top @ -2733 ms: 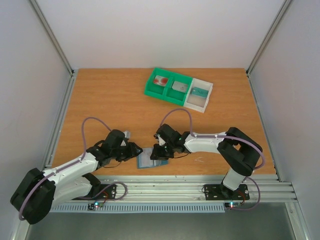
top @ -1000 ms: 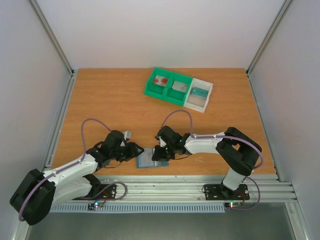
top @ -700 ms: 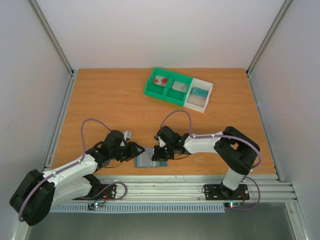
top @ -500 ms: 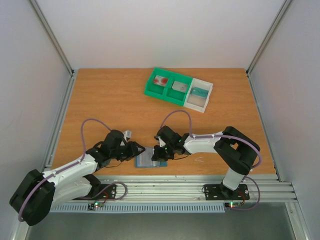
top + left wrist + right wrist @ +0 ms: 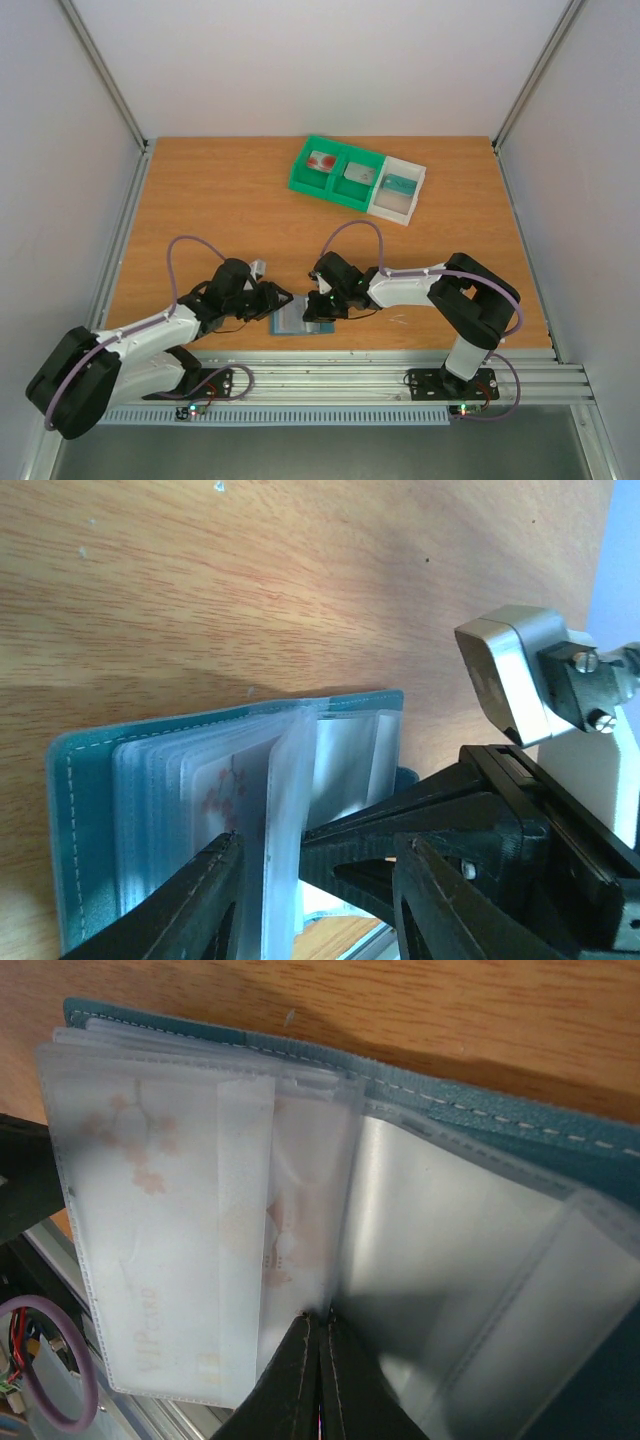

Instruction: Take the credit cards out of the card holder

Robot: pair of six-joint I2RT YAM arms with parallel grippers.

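both arms are built of white shells joined by chunky black joints, the left arm (image 5: 150, 335) and the right arm (image 5: 420, 285) alike. behind the left gripper (image 5: 284, 301) a mauve cable (image 5: 170, 262) loops back to the links. a second mauve cable (image 5: 352, 225) does so behind the right gripper (image 5: 320, 1325). both grippers are matte black with angular, wedge-shaped fingers. just behind the right gripper sits a brushed silver block (image 5: 505, 670) with rounded corners, and beside it two bright screws (image 5: 586, 661) in black plastic. far back from the grippers, the black base plates (image 5: 205, 383) carry small red and green lights (image 5: 462, 408).

Wooden table (image 5: 220, 200) enclosed by plain white walls (image 5: 330, 60), aluminium rails (image 5: 400, 370) along near edge
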